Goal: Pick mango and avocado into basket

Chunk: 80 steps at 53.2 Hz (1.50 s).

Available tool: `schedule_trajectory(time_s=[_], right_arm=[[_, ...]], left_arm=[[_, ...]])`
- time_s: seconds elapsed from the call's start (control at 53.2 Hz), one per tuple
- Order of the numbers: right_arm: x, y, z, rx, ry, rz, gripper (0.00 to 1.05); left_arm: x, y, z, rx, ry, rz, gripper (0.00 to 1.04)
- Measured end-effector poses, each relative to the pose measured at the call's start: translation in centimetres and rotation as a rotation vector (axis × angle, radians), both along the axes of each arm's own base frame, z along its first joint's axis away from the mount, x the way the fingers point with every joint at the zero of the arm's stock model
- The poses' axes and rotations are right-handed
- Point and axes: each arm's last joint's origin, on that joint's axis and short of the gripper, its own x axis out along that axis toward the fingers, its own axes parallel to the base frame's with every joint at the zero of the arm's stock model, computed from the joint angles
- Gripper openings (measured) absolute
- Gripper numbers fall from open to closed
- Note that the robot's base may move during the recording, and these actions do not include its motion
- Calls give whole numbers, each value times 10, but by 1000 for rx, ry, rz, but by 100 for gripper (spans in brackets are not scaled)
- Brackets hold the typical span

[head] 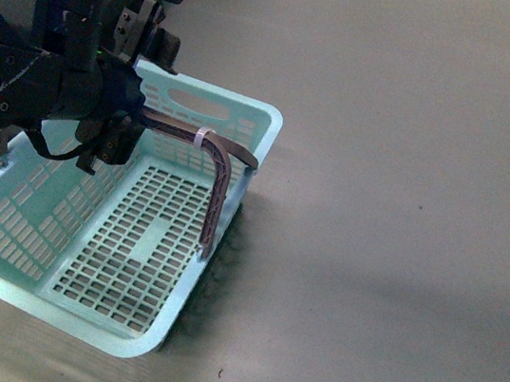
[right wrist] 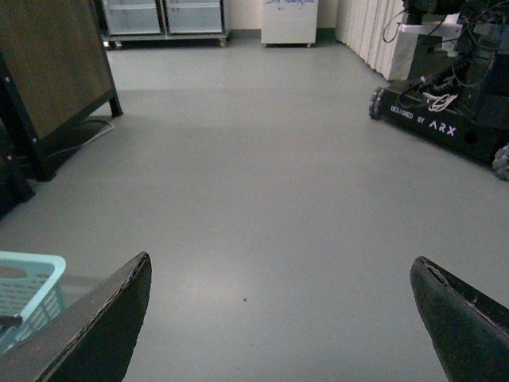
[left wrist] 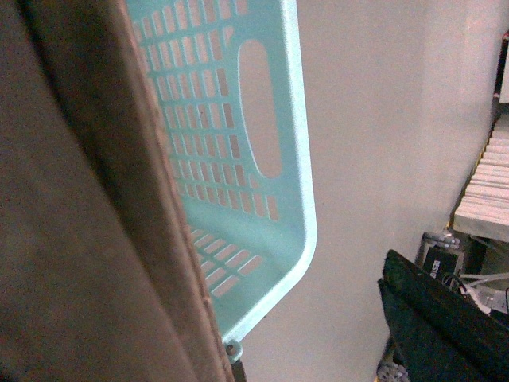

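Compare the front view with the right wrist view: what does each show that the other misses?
Front view only: the basket with its empty slotted bottom, its brown handle, and the left end effector closed on that handle. Right wrist view only: the right end effector, open and empty, a black ARX base, and glass-fronted cabinets. Both: part of the turquoise basket and grey floor; neither shows any fruit.

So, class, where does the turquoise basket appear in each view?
Front view: basket lower left, under the left arm.
Left wrist view: basket close up, behind its brown handle.
Right wrist view: only a basket corner, beside one finger.
Shared landmark: the grey floor.
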Motion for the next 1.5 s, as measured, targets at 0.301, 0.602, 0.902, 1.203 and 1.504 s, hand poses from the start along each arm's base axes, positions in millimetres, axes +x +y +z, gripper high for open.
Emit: schedule_trajectory(time_s=[0.301, 0.602, 0.902, 1.203, 1.504], right_arm=[[0, 0, 0, 0, 0, 0, 96], [0, 0, 0, 0, 0, 0, 96], [0, 0, 0, 0, 0, 0, 96], [0, 0, 0, 0, 0, 0, 96], [0, 0, 0, 0, 0, 0, 96]], left_arm=[[2, -15, -3, -10, 64, 32, 27], [-9, -12, 5, -23, 83, 61, 27], [-63, -5, 81, -88, 23, 96, 26], [-124, 27, 188, -152, -120, 143, 26], [-165, 51, 240, -173, -191, 180, 26]])
